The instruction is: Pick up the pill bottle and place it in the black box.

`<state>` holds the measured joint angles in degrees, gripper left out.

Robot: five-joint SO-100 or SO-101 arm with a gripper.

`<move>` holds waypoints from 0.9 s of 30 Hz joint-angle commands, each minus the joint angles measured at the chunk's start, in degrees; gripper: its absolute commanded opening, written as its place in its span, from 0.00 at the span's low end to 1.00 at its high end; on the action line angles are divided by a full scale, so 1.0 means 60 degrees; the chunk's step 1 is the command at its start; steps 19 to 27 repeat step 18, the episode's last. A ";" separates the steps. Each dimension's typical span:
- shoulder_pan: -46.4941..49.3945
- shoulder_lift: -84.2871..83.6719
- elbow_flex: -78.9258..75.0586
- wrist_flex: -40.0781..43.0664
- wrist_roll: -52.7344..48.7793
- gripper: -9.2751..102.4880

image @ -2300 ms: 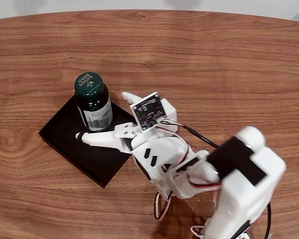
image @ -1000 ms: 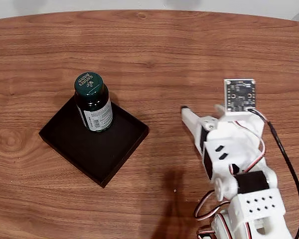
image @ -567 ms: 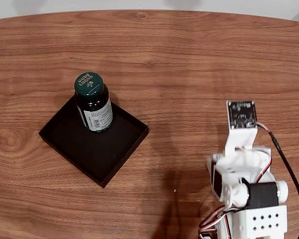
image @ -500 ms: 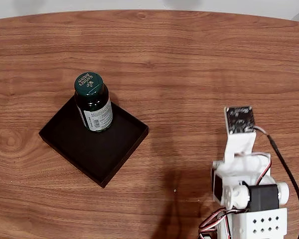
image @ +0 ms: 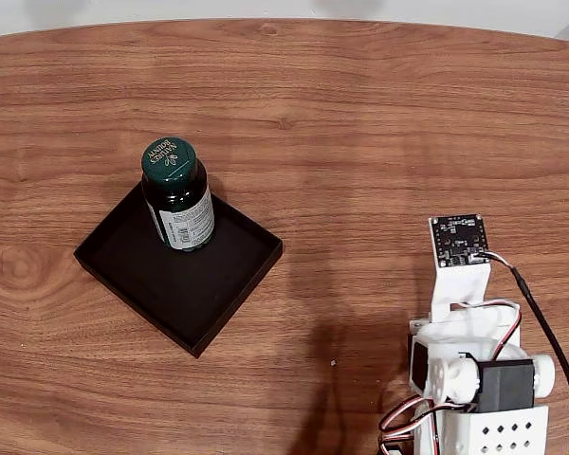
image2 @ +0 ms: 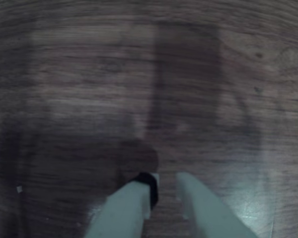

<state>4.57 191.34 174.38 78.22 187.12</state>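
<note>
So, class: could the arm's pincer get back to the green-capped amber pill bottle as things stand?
Probably yes: the pill bottle stands upright in the shallow black tray, bare wooden table between it and the arm.

You see a small dark amber-brown pill bottle with dark green ribbed cap, pale lettering, white-and-green printed label. Shallow square matte black box, plain. Reddish-brown wooden table, streaked grain. White plastic arm, black circuit board on top, red, white and black wires. Pale two-finger gripper, one black tip.
</note>
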 commanded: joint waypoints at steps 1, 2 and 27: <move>0.0073 -0.0015 -0.0132 0.1377 -0.0820 0.09; 0.0073 -0.0015 -0.0132 0.1377 -0.1245 0.09; 0.0073 -0.0015 -0.0132 0.1377 -0.2578 0.09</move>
